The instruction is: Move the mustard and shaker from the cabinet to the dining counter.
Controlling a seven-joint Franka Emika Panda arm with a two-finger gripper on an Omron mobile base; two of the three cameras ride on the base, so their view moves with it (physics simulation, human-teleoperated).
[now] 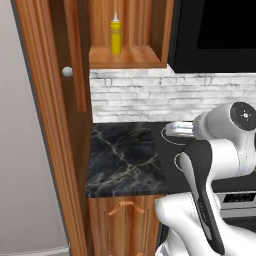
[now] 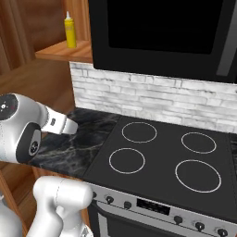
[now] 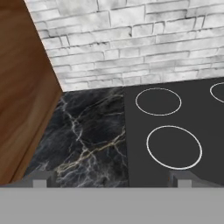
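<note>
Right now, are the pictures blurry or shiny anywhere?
Left base view: the mustard looks soft and a bit blurry. Right base view: the stove rings are crisp, no glare. Hand view: the marble counter is evenly lit, with no strong shadows.

The mustard stands inside the open cabinet, above the short marble counter. The stove lies just right of that counter, under the microwave.

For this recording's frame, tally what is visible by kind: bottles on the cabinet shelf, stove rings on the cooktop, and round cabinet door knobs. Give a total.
Yellow squeeze bottles with white nozzle, on the open wooden cabinet shelf: 1
White stove rings on the black cooktop: 4
Round silver door knobs: 1
Total: 6
</note>
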